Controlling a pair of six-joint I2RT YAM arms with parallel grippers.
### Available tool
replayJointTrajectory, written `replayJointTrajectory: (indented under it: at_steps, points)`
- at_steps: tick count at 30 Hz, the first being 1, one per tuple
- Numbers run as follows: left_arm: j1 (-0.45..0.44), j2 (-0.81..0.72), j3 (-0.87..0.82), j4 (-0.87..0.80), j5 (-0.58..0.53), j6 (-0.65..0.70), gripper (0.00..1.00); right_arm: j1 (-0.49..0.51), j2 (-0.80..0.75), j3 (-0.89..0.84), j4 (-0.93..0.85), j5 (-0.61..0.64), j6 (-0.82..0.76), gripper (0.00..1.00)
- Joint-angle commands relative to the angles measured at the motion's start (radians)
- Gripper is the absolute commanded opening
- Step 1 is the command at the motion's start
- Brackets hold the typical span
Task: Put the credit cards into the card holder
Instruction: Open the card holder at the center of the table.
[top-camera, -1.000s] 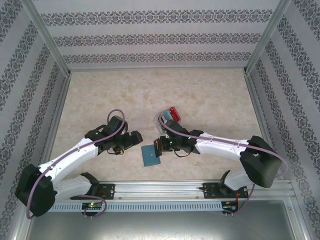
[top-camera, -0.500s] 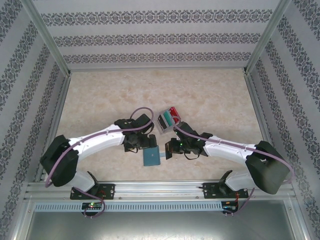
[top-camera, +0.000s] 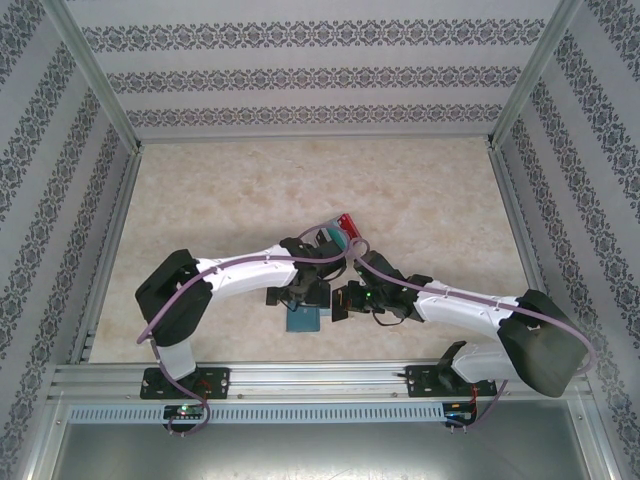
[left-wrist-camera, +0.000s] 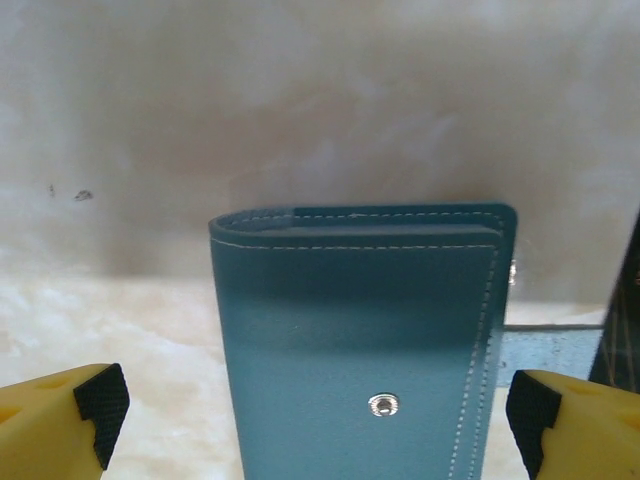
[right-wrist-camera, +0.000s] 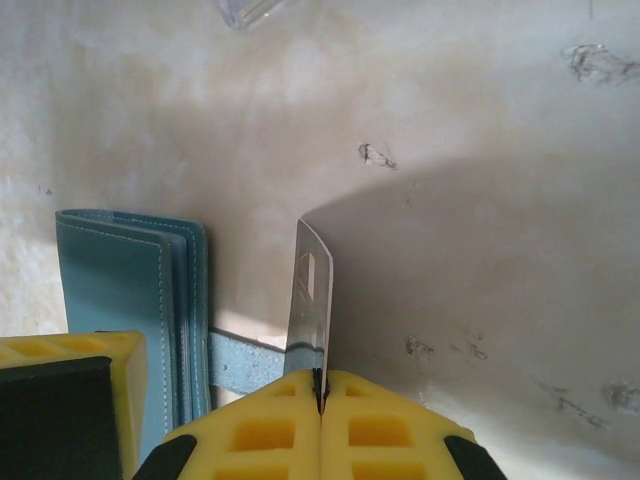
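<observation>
Holder (left-wrist-camera: 350, 320): teal, folded shut, flat by the middle of the table's (top-camera: 200, 200) near edge.
Left claw (left-wrist-camera: 320, 430): spread wide, one finger on each side of the holder.
Right claw (right-wrist-camera: 320, 385): pressed together, pinching a grey card (right-wrist-camera: 308, 285) on its edge, just beside the holder.
Done: no card looks to be in yet.
Left: open the holder, slide cards in.
Around: clear tray (right-wrist-camera: 245, 8) and a red card (top-camera: 345, 220) farther back.
In the way: the closed fold; both arms crowd close.

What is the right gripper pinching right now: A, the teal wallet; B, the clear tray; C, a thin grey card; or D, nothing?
C: the right wrist view shows the right gripper shut on a thin grey card held on edge, beside the card holder.
</observation>
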Motion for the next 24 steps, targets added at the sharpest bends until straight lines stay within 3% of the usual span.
replayJointTrajectory:
  at_steps: [1, 6, 12, 24]
  points:
    - [-0.010, 0.020, 0.000, -0.034, -0.007, 0.000, 0.99, -0.004, 0.015, -0.033, -0.028, 0.034, 0.008, 0.00]
    - [-0.010, 0.086, 0.009, -0.008, 0.031, 0.034, 0.99, -0.016, 0.018, -0.035, -0.030, 0.043, 0.003, 0.00]
    - [-0.010, 0.075, 0.007, -0.046, -0.034, 0.016, 1.00, -0.023, 0.022, -0.034, -0.043, 0.045, -0.007, 0.00]
    - [-0.008, -0.110, -0.015, -0.114, -0.111, 0.028, 0.91, -0.032, 0.024, -0.051, -0.104, 0.118, 0.013, 0.00]
